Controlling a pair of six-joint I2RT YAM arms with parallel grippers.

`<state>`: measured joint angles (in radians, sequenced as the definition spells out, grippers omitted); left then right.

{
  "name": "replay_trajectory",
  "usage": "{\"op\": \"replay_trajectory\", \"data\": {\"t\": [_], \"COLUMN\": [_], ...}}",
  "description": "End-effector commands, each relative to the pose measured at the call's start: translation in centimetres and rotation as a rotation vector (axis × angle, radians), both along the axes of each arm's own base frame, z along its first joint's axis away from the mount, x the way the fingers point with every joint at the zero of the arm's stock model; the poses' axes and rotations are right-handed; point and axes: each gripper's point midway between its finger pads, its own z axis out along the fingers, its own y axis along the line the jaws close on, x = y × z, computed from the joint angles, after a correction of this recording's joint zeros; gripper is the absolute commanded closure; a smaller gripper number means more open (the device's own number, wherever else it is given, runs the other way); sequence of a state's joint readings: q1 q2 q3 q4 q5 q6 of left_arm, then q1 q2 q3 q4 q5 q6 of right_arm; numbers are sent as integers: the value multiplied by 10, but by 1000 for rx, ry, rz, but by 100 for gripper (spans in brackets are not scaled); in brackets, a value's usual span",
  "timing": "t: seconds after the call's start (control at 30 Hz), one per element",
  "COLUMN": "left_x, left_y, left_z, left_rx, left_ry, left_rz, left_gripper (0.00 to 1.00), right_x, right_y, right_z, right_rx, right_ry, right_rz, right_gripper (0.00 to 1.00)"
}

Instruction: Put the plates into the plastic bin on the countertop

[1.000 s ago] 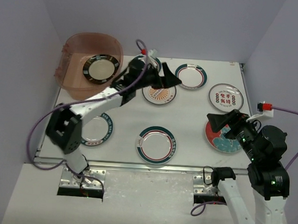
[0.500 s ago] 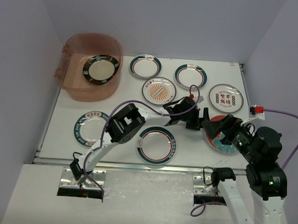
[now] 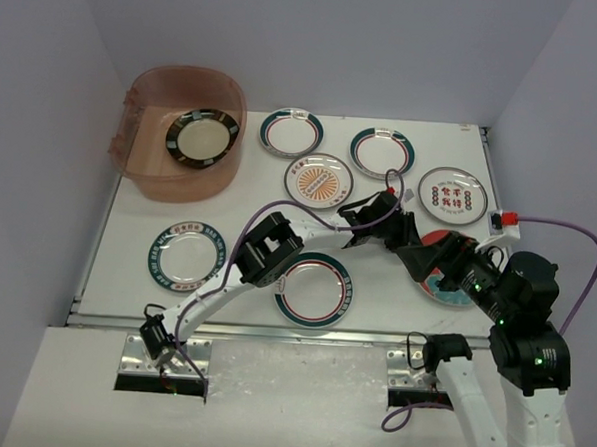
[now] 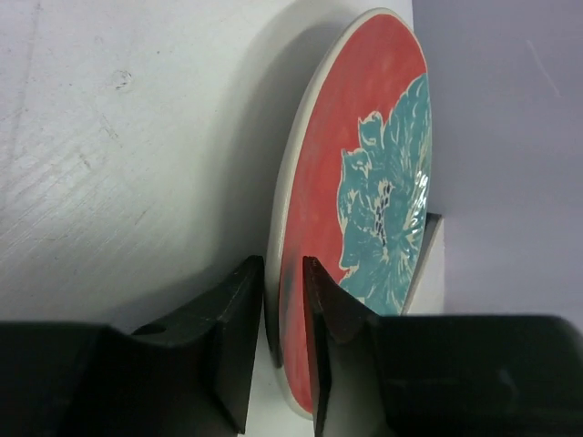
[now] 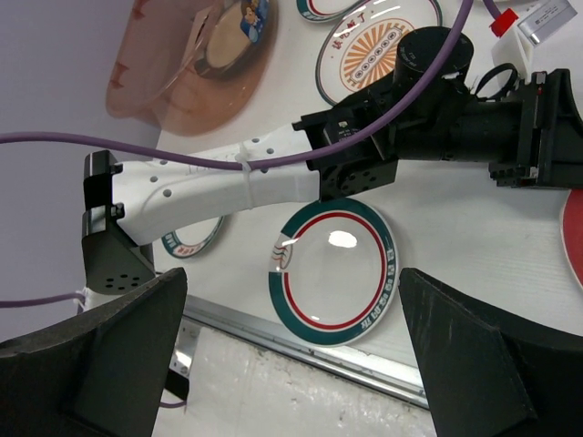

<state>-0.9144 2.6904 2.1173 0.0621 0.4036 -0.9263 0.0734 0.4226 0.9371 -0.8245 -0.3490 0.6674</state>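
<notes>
Left hand is pinching the rim of the teal-red plate, one dark finger against the pale underside and the other on the red face, with no gap showing at either side. Much of that plate is hard to read: from above, the right arm covers much of it and only patches of red and teal show, the right wrist view catches just a red edge at its right border, and the left wrist view cuts off the near rim behind the fingers. Whether the plate is resting flat on the desk or tipped up off it cannot be told. Its face is coral red with a large teal flower, flecked black and white at the centre, and its outer wall is off-white. It lies near the right edge of the desk, below the red-character plate, right at the tip of the left hand, and well apart from the plastic bin at the far left corner. Right hand hangs above the same plate, its fingers spread wide and touching nothing. Inside the bin a black-gold plate leans against the wall; the orange sunburst plate lies just beyond the left arm
</notes>
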Motion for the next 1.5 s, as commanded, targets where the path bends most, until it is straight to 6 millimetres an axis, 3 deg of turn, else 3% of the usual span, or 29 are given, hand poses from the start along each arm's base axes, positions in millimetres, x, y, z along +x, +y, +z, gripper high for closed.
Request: {"op": "replay_trajectory", "data": {"t": [0.0,0.07,0.1,0.13,0.33,0.4,0.47,0.53,0.6,0.63,0.67,0.77,0.8,0.87,0.9,1.03,1.1,1.17,1.27,1.47], "left_x": [-14,-11,-11,-9,10,24,28,45,57,72,75,114,121,141,151,161,160,163,179,204], "left_y": [30,32,34,37,63,81,95,124,146,174,180,275,297,369,414,542,618,661,678,687], "left_z": [-72,-59,-56,-40,85,149,176,224,240,263,264,318,327,351,361,369,354,337,321,277], "left_rx": [207,214,220,214,15,-80,-131,-210,-219,-232,-230,-279,-276,-252,-230,-127,-70,-48,-33,3], "left_ry": [58,20,3,-34,-176,-231,-230,-269,-275,-301,-296,-352,-360,-395,-408,-402,-356,-317,-291,-252], "left_rz": [-4,-10,-16,-10,37,58,74,112,156,213,225,385,424,583,688,1016,1208,1294,1279,1246], "left_gripper": [84,100,100,100,100,100,100,100,100,100,100,100,100,100,100,100,100,100,100,100], "right_x": [2,3,3,4,7,8,10,10,10,11,11,13,14,17,18,24,29,35,42,47], "right_y": [0,1,1,1,0,0,0,0,0,0,0,1,1,2,4,8,8,4,3,6], "right_z": [9,7,7,5,7,9,13,17,20,23,24,27,26,23,22,15,8,0,-9,-20], "right_rx": [0,2,2,4,4,6,7,9,13,14,15,18,19,23,29,46,42,21,10,12], "right_ry": [-50,-46,-43,-39,-43,-50,-56,-64,-70,-77,-79,-82,-80,-69,-67,-51,-44,-34,-15,15], "right_rz": [4,5,7,7,-2,-5,-8,-9,-9,-9,-9,-7,-6,-1,6,20,20,0,-4,12], "right_gripper": [1,1,1,1,1,1,1,1,1,1,1,1,1,1,1,1,1,1,1,1]}}
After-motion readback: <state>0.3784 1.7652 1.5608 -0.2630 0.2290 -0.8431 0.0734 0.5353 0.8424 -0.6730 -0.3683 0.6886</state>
